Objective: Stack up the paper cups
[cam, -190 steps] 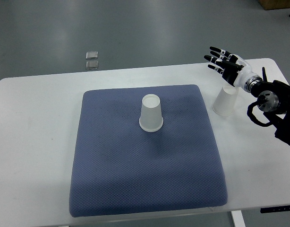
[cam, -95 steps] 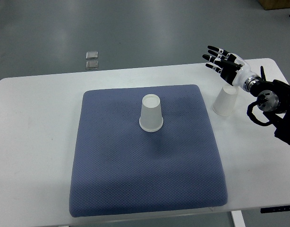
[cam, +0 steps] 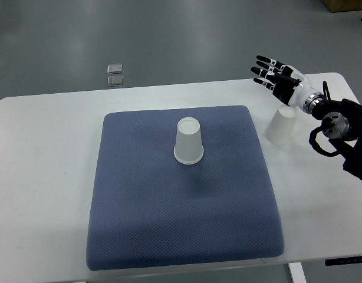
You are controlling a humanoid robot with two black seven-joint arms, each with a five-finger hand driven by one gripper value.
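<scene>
Tabletop cup (cam: 281, 125) sits just below right hand (cam: 277, 78).

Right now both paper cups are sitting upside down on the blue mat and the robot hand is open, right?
Not quite. Only one paper cup sits upside down on the blue mat. The other cup stands upside down on the white table, just off the mat's right edge, as the top view shows. The right robot hand is open.
</scene>
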